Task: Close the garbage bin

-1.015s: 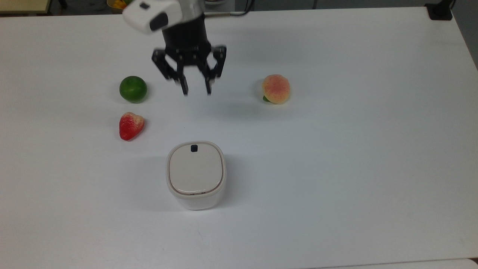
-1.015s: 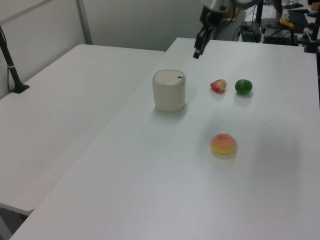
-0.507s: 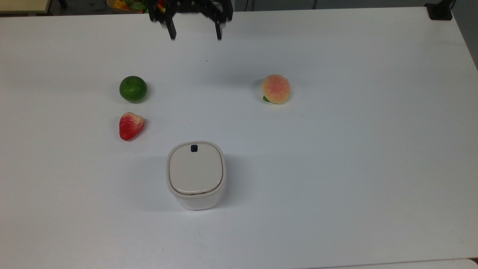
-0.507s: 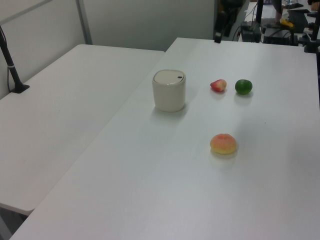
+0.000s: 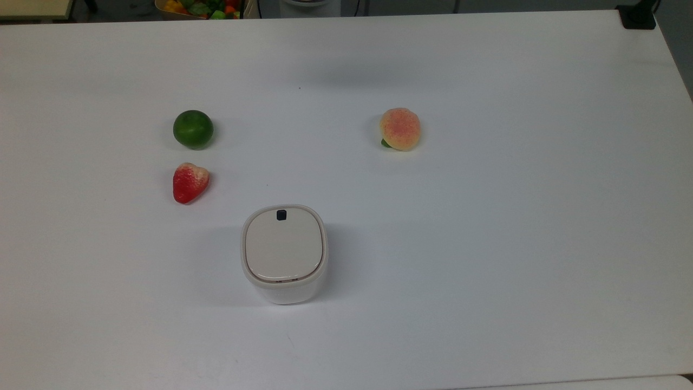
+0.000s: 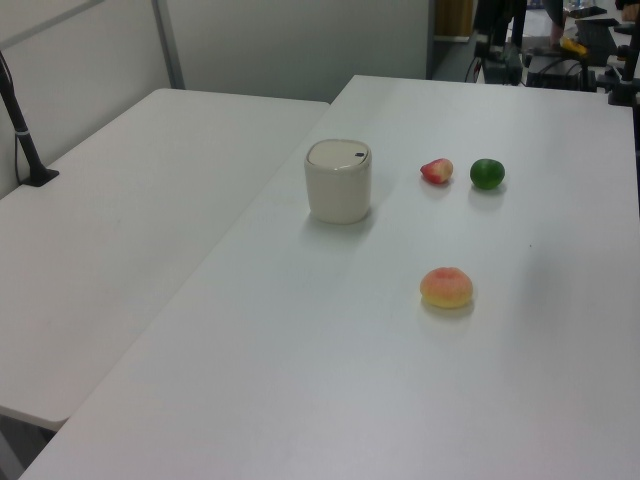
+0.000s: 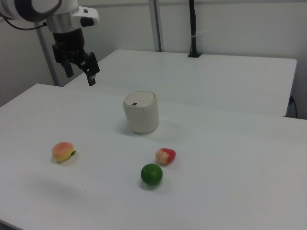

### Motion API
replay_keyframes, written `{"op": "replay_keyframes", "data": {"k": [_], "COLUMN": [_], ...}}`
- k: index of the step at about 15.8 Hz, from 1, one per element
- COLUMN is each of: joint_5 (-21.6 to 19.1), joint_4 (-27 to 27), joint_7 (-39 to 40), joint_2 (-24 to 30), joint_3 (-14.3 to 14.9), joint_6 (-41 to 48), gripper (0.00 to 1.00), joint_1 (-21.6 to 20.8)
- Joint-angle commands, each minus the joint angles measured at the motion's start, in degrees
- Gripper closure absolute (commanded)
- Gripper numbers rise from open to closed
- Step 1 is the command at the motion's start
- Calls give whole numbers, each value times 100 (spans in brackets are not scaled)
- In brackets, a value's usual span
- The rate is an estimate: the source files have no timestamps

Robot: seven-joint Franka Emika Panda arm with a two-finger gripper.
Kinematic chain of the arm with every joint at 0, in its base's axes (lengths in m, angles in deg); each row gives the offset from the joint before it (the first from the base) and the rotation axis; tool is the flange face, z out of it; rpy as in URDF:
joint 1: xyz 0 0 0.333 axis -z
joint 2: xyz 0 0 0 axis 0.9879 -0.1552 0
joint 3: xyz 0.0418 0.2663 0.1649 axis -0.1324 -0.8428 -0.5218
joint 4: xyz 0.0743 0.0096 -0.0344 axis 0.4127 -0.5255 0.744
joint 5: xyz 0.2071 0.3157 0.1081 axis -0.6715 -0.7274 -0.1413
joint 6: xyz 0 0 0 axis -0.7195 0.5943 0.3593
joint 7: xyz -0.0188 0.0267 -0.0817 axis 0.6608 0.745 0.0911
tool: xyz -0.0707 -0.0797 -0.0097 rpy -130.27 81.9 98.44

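The garbage bin point(image 5: 284, 252) is a small white rounded-square tub standing near the middle of the white table point(image 5: 487, 244). Its beige lid lies flat and shut on the rim, with a small black button point(image 5: 281, 215) at the lid's far edge in the top view. The bin also shows in the left view point(image 6: 338, 180) and in the right view point(image 7: 140, 111). In the right view my gripper point(image 7: 80, 74) hangs open and holds nothing, high above the table, up and to the left of the bin and well apart from it.
A green lime point(image 5: 193, 129) and a red strawberry point(image 5: 190, 182) lie to the top view's left of the bin. A peach point(image 5: 399, 128) lies at its upper right. A second white table point(image 6: 130, 200) adjoins in the left view.
My gripper moved away from the bin, up past the top view's top edge and out of the top view. The bin and the fruits have not moved.
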Motion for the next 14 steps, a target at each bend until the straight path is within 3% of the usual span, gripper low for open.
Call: {"op": "replay_keyframes", "data": {"k": [1,5,7,14], "joint_5": [78,156,288,324], "joint_4": [-398,-618,-575,-566], "joint_7": [35,465,807,791], "joint_2": [225,155,50,58], "joint_3": [303,303,303,268], "joint_6": [-108,-811,-838,-777], "gripper": [0,0,0,0], "joint_1": [-373,-373,-338,-312]}}
